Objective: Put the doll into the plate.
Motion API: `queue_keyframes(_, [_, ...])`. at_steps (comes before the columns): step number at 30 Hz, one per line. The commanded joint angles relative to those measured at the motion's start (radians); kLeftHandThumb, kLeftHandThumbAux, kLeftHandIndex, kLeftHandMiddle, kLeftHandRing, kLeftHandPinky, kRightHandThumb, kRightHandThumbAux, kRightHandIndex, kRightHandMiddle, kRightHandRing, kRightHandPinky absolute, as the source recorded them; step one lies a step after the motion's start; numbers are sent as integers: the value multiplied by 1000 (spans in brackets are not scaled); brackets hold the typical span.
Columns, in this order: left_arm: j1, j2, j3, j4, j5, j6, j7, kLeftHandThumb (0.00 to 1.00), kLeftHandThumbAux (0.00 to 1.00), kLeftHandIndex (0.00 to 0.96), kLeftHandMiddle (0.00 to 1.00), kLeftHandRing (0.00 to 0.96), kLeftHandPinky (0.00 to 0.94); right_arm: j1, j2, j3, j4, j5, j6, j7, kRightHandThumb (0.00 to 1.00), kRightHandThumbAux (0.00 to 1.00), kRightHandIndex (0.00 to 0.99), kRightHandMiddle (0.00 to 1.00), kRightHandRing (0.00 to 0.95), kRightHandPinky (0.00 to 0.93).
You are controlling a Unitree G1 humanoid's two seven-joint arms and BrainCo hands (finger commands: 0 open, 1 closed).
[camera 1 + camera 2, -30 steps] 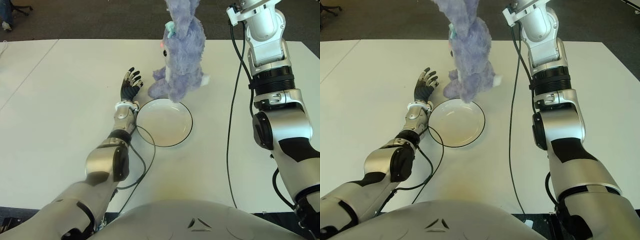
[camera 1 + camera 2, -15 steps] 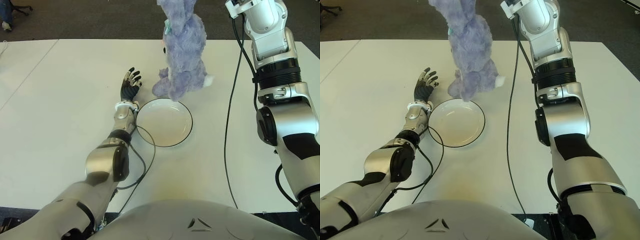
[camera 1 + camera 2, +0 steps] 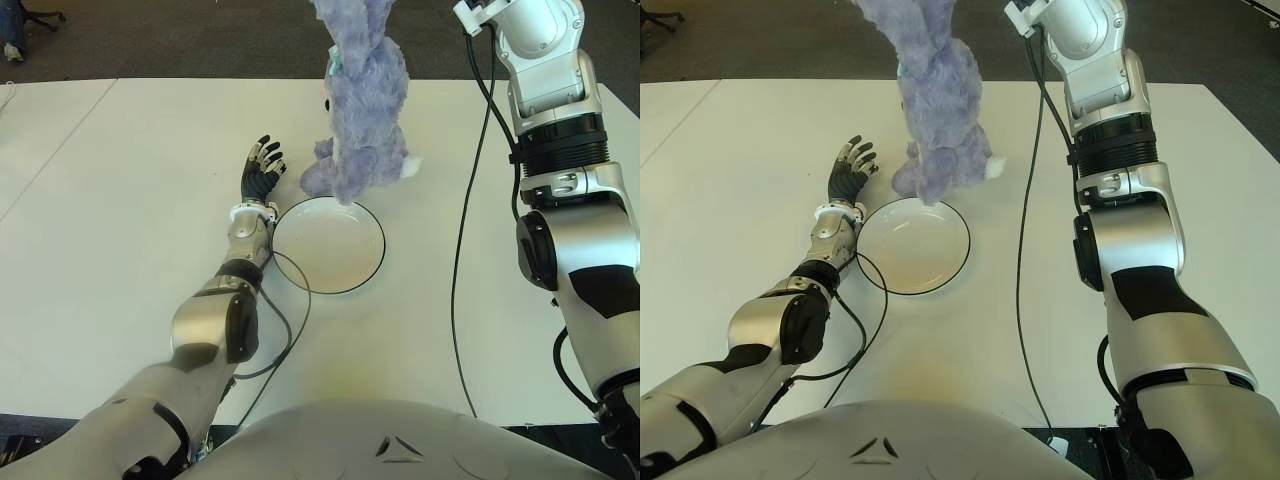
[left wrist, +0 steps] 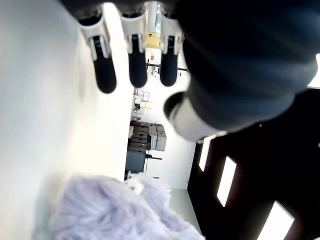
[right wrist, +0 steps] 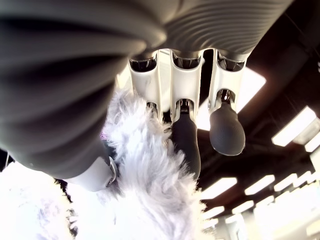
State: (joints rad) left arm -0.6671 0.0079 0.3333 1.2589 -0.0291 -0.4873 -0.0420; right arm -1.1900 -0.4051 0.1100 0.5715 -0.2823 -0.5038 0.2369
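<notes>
The fluffy lavender plush rabbit doll hangs in the air from the right hand, whose fingers are clamped into the fur near the top of the toy — the hand itself sits above the upper edge of both eye views, so only its silver forearm shows there. The doll's feet dangle just over the far rim of the round white plate with a thin dark edge, and the plate itself holds nothing. Against half a second ago, the doll has swung a little toward the robot's left and hangs slightly lower, so its feet now show closer to the plate's far rim; a second ago it hung at much the same height as now. The right forearm has shifted only slightly.

The left hand shows just beside the plate on its left, black fingers spread and holding nothing — it has not moved across the frames. The plate is also where it was on the white tabletop. A black cable hangs down from the right arm over the table.
</notes>
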Motion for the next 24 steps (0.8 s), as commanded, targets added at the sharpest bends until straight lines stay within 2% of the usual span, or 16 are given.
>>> queue_keyframes(1, [117,-21,3,96,-3,115,-1,559,869,144,179,181,231,-27,20,-19,-15,73,66,57,682,720,437,777,802,786])
queue_keyframes(7, [118,-20,5,96,-4,111,-4,543,852,142,176,190,244,-58,41,-36,-3,120,117,80,682,720,437,757,773,740])
queue_keyframes(12, [118,-21,3,96,-1,106,-2,519,840,142,177,195,251,-92,56,-46,28,155,141,104,681,721,434,698,686,532])
queue_keyframes(15, [118,-22,3,96,-1,106,-1,528,850,139,177,185,229,-105,60,-47,41,165,159,118,680,722,434,686,671,516])
queue_keyframes(16, [118,-22,3,96,-1,107,-2,531,855,138,178,183,228,-108,61,-48,43,167,163,121,680,722,433,648,603,396])
queue_keyframes(17, [118,-23,3,96,-1,107,-2,532,856,138,178,183,228,-110,62,-49,45,168,167,123,680,722,432,642,591,375])
queue_keyframes(18, [118,-23,2,96,-1,107,-1,535,859,137,179,182,227,-112,62,-49,47,169,169,125,680,723,431,597,538,322])
queue_keyframes(19, [117,-23,2,96,0,107,0,536,859,137,180,182,227,-117,64,-51,54,170,170,124,680,723,431,589,528,312])
queue_keyframes(21, [117,-23,1,96,1,108,2,537,860,140,184,189,241,-131,69,-53,78,170,168,122,677,728,419,404,331,232])
queue_keyframes(22, [117,-23,1,96,1,108,2,535,859,140,185,192,245,-136,70,-55,89,171,165,122,675,730,415,359,284,204])
queue_keyframes(24, [117,-24,2,96,1,108,3,524,862,140,186,194,247,-143,68,-57,107,173,155,130,673,732,413,332,257,184])
